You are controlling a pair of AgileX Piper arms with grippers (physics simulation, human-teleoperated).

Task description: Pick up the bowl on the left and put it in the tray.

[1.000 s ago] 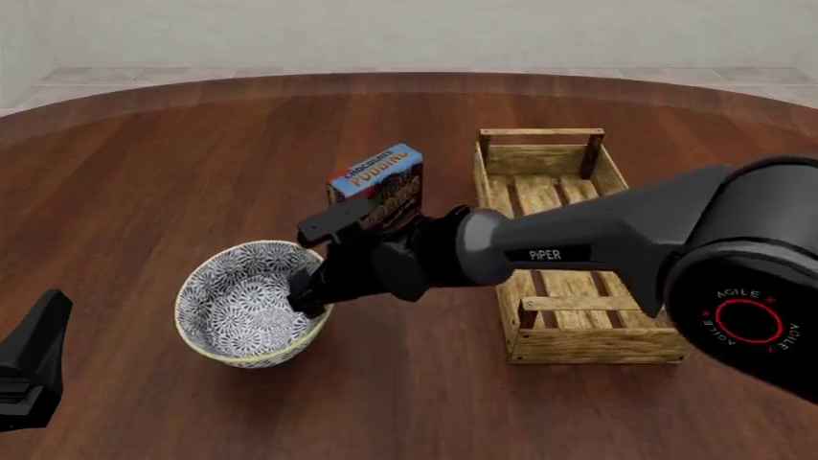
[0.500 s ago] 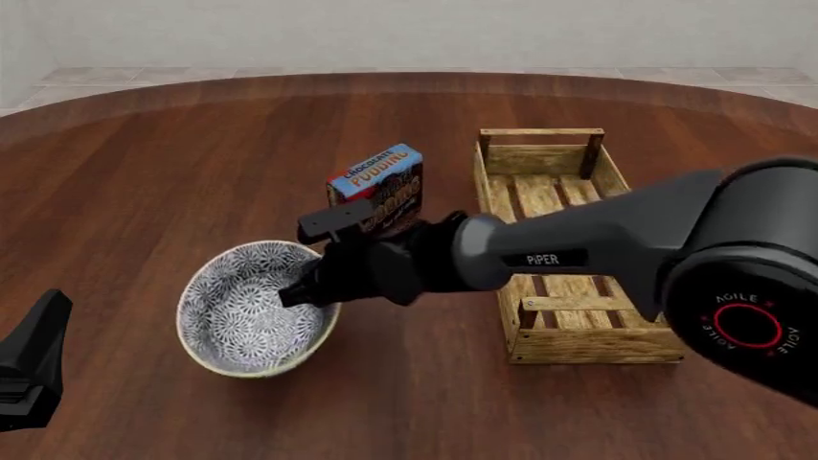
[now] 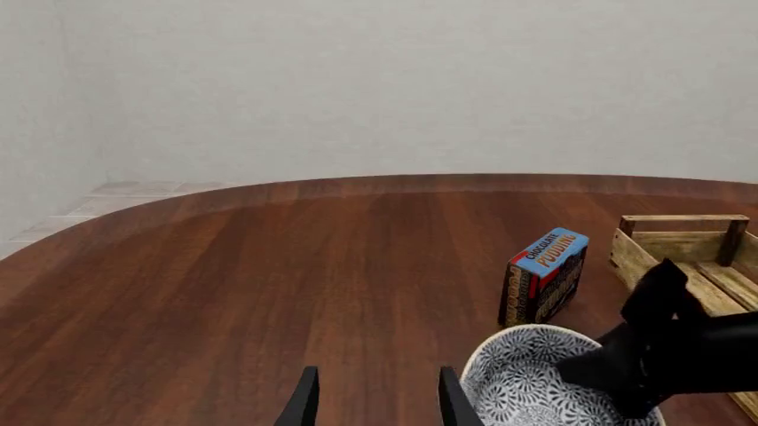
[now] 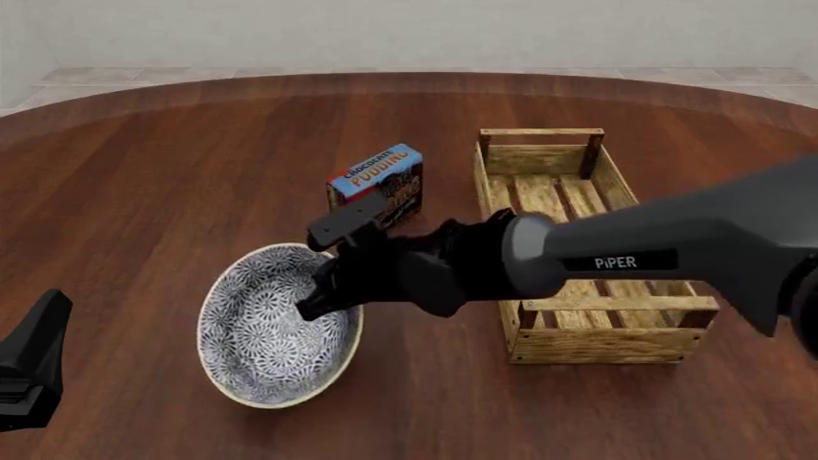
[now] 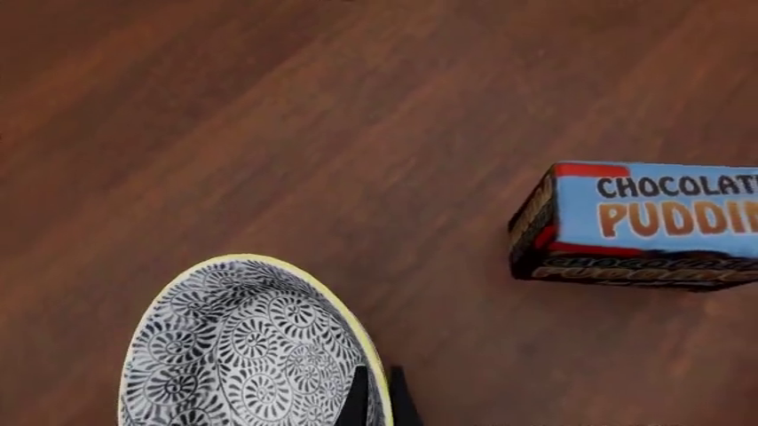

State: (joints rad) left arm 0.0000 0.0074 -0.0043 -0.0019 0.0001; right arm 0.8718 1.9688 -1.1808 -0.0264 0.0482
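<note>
You were working in a simulated room, not a real one: every surface had the flat, even look of a render. The setting was a large round table (image 4: 192,153) of dark reddish wood planks, its curved far edge showing in the front and left wrist views. Beyond it lay a pale tiled floor (image 3: 130,189) and a plain off-white wall (image 3: 414,80) with no fittings. The props hinted at a home or kitchen: a patterned ceramic bowl (image 4: 262,335), a chocolate pudding box (image 4: 377,182) and a slatted wooden crate (image 4: 569,206). With so little of the room in view, you could not have told its kind for certain.
</note>
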